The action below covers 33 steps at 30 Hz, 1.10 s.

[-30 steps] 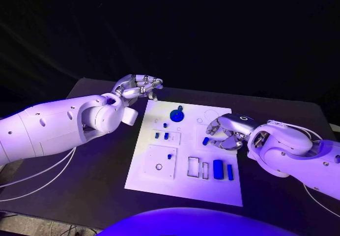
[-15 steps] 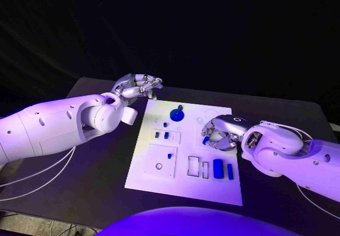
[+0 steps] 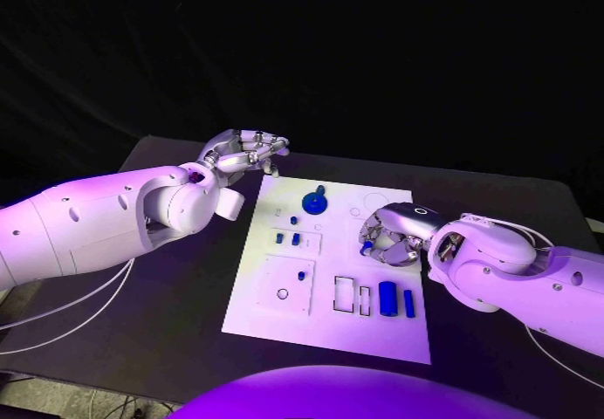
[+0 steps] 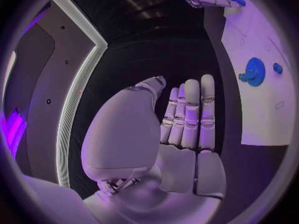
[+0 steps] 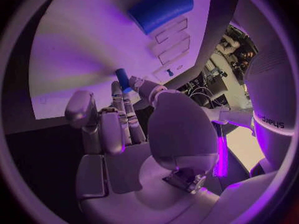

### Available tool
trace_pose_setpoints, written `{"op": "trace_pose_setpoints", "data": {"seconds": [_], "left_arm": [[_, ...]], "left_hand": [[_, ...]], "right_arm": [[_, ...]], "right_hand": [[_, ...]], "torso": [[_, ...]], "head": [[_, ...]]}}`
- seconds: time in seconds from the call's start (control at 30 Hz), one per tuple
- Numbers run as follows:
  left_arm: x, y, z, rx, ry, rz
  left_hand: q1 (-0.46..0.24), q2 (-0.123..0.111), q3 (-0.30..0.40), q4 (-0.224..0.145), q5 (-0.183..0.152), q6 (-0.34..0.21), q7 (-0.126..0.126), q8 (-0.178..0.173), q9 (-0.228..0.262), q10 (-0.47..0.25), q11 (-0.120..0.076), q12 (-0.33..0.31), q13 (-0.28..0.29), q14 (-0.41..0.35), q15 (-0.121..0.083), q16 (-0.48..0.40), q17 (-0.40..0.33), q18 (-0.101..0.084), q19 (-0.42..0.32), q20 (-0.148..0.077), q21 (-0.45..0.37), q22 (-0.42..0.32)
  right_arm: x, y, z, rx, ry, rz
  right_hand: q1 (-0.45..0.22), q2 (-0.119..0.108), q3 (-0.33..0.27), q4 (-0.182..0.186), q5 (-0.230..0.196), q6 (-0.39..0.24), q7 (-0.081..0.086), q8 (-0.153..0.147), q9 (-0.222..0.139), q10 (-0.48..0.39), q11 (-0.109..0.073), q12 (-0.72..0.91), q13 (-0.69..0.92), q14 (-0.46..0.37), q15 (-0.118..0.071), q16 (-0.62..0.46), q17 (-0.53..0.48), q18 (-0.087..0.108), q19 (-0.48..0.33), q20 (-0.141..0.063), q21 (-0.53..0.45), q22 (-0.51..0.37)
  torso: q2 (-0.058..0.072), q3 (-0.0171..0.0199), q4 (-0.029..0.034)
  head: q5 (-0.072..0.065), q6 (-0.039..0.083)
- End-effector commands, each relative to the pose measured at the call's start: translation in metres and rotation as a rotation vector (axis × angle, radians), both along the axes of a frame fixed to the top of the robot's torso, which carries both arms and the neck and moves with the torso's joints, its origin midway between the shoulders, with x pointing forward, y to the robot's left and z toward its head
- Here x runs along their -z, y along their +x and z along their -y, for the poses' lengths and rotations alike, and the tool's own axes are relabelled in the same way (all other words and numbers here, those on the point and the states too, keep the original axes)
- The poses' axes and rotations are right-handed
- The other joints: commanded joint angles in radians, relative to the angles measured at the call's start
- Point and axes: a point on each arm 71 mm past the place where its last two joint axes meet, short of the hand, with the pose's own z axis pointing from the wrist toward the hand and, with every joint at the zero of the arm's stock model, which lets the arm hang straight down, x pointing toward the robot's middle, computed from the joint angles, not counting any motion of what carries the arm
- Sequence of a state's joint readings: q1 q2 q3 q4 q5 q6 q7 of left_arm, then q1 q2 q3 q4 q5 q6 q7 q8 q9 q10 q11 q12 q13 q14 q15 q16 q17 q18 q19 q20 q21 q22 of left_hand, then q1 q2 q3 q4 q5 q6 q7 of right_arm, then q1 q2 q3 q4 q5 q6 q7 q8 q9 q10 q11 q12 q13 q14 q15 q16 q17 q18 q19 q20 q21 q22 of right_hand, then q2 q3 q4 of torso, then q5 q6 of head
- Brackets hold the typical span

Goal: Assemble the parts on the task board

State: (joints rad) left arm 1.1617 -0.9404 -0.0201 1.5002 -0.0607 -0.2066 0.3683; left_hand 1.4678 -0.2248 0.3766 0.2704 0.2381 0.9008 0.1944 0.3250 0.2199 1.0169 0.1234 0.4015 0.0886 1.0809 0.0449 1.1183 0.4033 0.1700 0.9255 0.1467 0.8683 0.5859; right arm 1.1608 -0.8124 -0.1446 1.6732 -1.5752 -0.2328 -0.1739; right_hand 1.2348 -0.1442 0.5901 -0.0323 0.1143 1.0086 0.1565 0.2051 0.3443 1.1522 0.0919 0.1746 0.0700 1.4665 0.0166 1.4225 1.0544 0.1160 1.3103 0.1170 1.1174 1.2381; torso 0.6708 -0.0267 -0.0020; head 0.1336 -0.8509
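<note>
The white task board [image 3: 252, 307] lies in the middle of the black table. My right hand [image 3: 395, 236] hovers over the board's right side and closes on a small blue peg [image 3: 367, 248] [image 5: 122, 79] between thumb and fingertips. On the board lie a blue gear [image 3: 313, 207] [image 4: 253, 70], four small blue parts [image 3: 287, 238], a blue block [image 3: 387, 298] [image 5: 161, 7] and a slim blue bar [image 3: 408, 303]. My left hand [image 3: 245, 154] [image 4: 187, 119] hangs off the board's far left corner, fingers curled in, holding nothing.
Empty rectangular slots [image 3: 344, 295] and a small ring [image 3: 282, 295] mark the board's near half. Bare black table [image 3: 188, 288] lies left of the board under my left arm, and more lies right of it under my right arm.
My right arm has shifted a little to the left over the board, its fingers now closing on the blue peg. The left hand has not moved.
</note>
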Motion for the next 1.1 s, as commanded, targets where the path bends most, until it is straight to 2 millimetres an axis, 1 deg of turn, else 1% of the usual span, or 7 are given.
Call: {"op": "trace_pose_setpoints", "data": {"seconds": [0.03,0.17,0.43,0.57,0.67,0.93,1.1], "left_arm": [[-0.001,-0.001,0.002,0.018,-0.008,0.003],[-0.001,-0.001,0.002,0.017,-0.007,0.002],[-0.001,0.0,0.002,0.017,-0.006,0.0],[-0.001,0.0,0.002,0.017,-0.006,-0.001],[0.0,0.0,0.002,0.016,-0.005,-0.001],[0.0,0.002,0.002,0.015,-0.005,-0.001],[0.001,0.003,0.005,0.019,-0.006,-0.001]], "left_hand": [[0.004,0.003,-0.004,0.0,0.0,-0.008,0.001,-0.005,-0.001,-0.004,0.002,-0.004,0.002,-0.002,0.008,-0.002,0.001,0.013,0.001,0.003,-0.005,-0.001],[0.006,0.006,-0.003,0.0,0.0,-0.007,0.001,-0.005,-0.001,-0.004,0.002,-0.004,0.002,-0.001,0.008,-0.002,0.002,0.013,0.002,0.003,-0.006,-0.002],[0.007,0.007,-0.002,0.0,0.001,-0.007,0.001,-0.005,-0.001,-0.004,0.002,-0.004,0.002,-0.001,0.008,-0.002,0.002,0.013,0.002,0.003,-0.006,-0.002],[0.007,0.007,-0.002,0.0,0.001,-0.007,0.001,-0.005,-0.001,-0.004,0.002,-0.004,0.002,-0.001,0.008,-0.002,0.002,0.013,0.002,0.003,-0.006,-0.002],[0.009,0.008,-0.002,-0.001,0.001,-0.007,0.001,-0.004,-0.001,-0.004,0.002,-0.004,0.003,-0.002,0.008,-0.002,0.002,0.013,0.002,0.003,-0.006,-0.002],[0.009,0.008,-0.002,-0.001,0.001,-0.007,0.001,-0.004,-0.001,-0.004,0.002,-0.004,0.003,-0.002,0.008,-0.002,0.002,0.013,0.002,0.003,-0.006,-0.002],[0.009,0.008,-0.002,-0.001,0.001,-0.007,0.001,-0.004,-0.001,-0.004,0.002,-0.004,0.003,-0.002,0.008,-0.002,0.002,0.013,0.002,0.003,-0.006,-0.002]], "right_arm": [[0.001,0.0,0.0,0.005,-0.007,0.007],[0.001,0.0,0.0,0.01,-0.01,0.024],[-0.002,-0.001,-0.001,0.013,0.006,0.072],[-0.005,-0.004,-0.001,0.009,0.023,0.086],[-0.01,-0.007,-0.001,0.007,0.041,0.093],[-0.04,-0.011,-0.001,0.011,0.113,0.107],[-0.053,-0.019,-0.013,-0.026,0.159,0.116]], "right_hand": [[0.02,0.026,0.021,-0.004,-0.046,0.023,-0.009,0.017,0.009,0.029,-0.011,0.014,0.008,0.016,-0.014,0.007,0.007,-0.01,0.01,-0.007,0.012,0.01],[0.052,0.041,0.044,-0.025,-0.059,0.031,-0.013,0.029,0.018,0.045,-0.018,0.019,0.013,0.018,-0.02,0.011,0.018,-0.012,0.017,-0.014,0.024,0.02],[0.084,0.045,0.061,-0.061,-0.059,0.039,-0.014,0.043,0.03,0.064,-0.023,0.03,0.023,0.021,-0.025,0.015,0.031,-0.015,0.023,-0.02,0.037,0.034],[0.086,0.046,0.062,-0.064,-0.058,0.039,-0.014,0.044,0.031,0.066,-0.023,0.03,0.024,0.021,-0.025,0.016,0.034,-0.016,0.025,-0.02,0.041,0.037],[0.087,0.045,0.062,-0.065,-0.058,0.039,-0.014,0.044,0.031,0.066,-0.023,0.031,0.024,0.022,-0.025,0.016,0.035,-0.016,0.026,-0.021,0.042,0.038],[0.088,0.041,0.063,-0.07,-0.055,0.039,-0.013,0.045,0.032,0.066,-0.023,0.031,0.025,0.022,-0.025,0.017,0.037,-0.017,0.027,-0.021,0.045,0.041],[0.088,0.041,0.063,-0.071,-0.055,0.039,-0.013,0.045,0.032,0.066,-0.023,0.03,0.025,0.022,-0.025,0.018,0.04,-0.017,0.026,-0.021,0.044,0.04]], "torso": [[0.0,0.0002,0.0004],[0.0,-0.0002,0.0005],[-0.001,-0.0003,0.0005],[-0.002,-0.0004,0.0004],[-0.003,-0.0006,0.0005],[-0.004,-0.0012,0.0],[-0.002,-0.0003,0.0]], "head": [[0.0,-0.001],[-0.001,-0.001],[0.0,-0.003],[0.002,-0.001],[0.003,-0.002],[0.005,0.001],[0.008,0.003]]}}
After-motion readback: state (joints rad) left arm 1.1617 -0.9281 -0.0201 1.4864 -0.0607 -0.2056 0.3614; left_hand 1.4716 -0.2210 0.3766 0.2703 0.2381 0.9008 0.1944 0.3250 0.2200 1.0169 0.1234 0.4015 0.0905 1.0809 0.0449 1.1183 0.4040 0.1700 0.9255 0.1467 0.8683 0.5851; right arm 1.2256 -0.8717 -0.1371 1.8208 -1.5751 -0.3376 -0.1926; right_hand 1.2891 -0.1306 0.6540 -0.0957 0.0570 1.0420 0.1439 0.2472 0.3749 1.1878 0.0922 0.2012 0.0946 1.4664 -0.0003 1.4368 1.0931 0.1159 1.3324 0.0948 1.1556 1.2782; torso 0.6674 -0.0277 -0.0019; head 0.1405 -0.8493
